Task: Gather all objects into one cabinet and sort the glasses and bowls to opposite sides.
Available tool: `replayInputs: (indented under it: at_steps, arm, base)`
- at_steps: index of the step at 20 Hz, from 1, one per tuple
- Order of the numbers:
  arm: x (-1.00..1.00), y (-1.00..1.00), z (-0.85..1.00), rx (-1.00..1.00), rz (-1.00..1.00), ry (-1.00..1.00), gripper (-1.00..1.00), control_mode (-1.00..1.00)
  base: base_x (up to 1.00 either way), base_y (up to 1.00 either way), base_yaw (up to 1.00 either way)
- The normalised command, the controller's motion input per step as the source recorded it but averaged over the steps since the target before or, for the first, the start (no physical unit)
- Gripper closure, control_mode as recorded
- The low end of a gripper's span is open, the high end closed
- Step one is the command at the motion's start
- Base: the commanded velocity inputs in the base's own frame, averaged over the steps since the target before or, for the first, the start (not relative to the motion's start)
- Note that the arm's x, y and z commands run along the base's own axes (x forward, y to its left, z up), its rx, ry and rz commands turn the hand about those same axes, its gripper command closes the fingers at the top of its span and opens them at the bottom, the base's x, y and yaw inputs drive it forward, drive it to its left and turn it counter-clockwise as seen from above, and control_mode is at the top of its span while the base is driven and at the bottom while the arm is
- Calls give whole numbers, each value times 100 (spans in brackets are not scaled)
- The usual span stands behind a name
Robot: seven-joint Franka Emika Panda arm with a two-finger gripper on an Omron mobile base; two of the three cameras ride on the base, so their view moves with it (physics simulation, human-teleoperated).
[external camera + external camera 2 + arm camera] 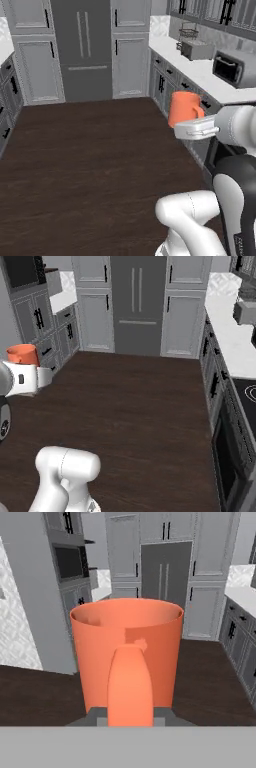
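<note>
Fingers are clenched on an orange mug [126, 654], as far as we can judge: in the hand view the cup sits upright right in front of the camera, its handle facing us down the middle of the frame, and the finger tips themselves are hidden behind that handle. In the left base view the mug [185, 108] stands at centre right, just above the white gripper [196, 129], off every surface. In the right base view we see its rim and upper wall [23, 354] at the left edge, above the gripper [31, 378].

We hold the cup upright and high, we think, because it is being carried, not placed: nothing lies beneath it but the dark wooden floor [90, 150], and the counter [200, 67] in the upper right of the left base view is well apart from it. Keeping the mouth up and the handle toward the wrist leaves the body free to be set down base first.

The shelf that should receive it appears in none of these pictures, so we judge the task to be mid-transport, with the base facing grey doors [137, 303] at the top centre. The placing is not yet done. A tilt during a turn could loosen the grip on the handle side.
</note>
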Motion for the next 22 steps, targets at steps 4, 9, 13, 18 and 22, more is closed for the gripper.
replayInputs:
  at_steps: [4, 9, 13, 18, 22]
  arm:
    - [0, 0, 0, 0, 0, 0, 100, 100]
    - [0, 0, 0, 0, 0, 0, 100, 100]
    - [0, 0, 0, 0, 0, 0, 100, 100]
    - [0, 0, 0, 0, 0, 0, 100, 100]
    - [0, 0, 0, 0, 0, 0, 100, 100]
  base:
    - [87, 82, 34]
    - [100, 62, 8]
    - [100, 33, 7]
    - [100, 10, 1]
    - [100, 12, -1]
